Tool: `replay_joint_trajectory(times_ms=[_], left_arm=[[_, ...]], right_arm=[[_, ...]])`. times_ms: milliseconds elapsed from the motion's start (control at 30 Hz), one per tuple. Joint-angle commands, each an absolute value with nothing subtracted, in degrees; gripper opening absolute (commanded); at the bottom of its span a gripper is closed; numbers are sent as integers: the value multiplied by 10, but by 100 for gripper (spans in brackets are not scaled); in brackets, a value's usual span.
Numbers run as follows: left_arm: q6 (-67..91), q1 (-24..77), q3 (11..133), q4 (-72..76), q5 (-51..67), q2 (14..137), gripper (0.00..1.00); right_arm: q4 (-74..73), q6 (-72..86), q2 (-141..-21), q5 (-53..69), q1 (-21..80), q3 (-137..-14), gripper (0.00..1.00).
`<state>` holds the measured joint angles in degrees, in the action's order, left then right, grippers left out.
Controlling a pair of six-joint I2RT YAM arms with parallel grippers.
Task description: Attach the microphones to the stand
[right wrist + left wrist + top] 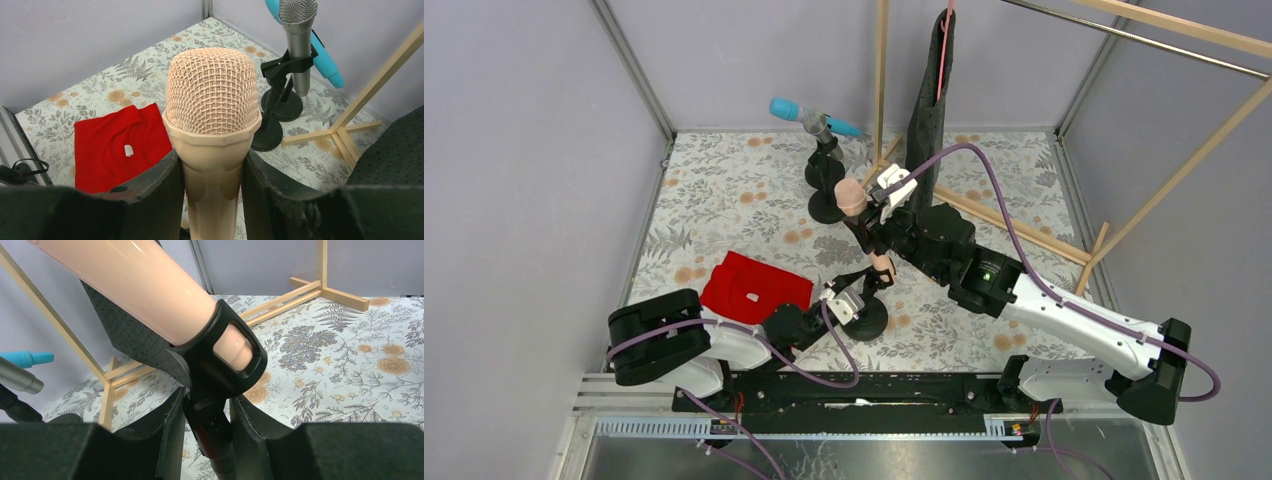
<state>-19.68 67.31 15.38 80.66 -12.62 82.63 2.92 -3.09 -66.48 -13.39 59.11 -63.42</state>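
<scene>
Right wrist view is showing the right gripper [212, 210] clamping the pink microphone [212, 115] just under its head; its handle is sitting tilted in the clip [235, 357] of the near stand [870, 320], and the left gripper [207, 412] is pinching the post below. Seating step, I'd say; the silver microphone [298, 30] and blue microphone [325, 60] are looking racked at the back. Next move is calling for pushing the handle snug, then releasing the right side first while the left is steadying.

Peach microphone [212, 115], tilted (in stand clip [227, 355])
</scene>
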Motion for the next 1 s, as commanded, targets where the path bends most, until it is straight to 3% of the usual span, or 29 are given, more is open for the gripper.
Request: replay_joint_trajectory(times_ms=[0, 967], left_arm=[[-202, 671, 164, 847, -123, 829, 0], [-172, 671, 130, 884, -182, 838, 0]], right_arm=[[-5, -17, -656, -141, 598, -603, 0], [-21, 60, -606, -131, 627, -449, 0]])
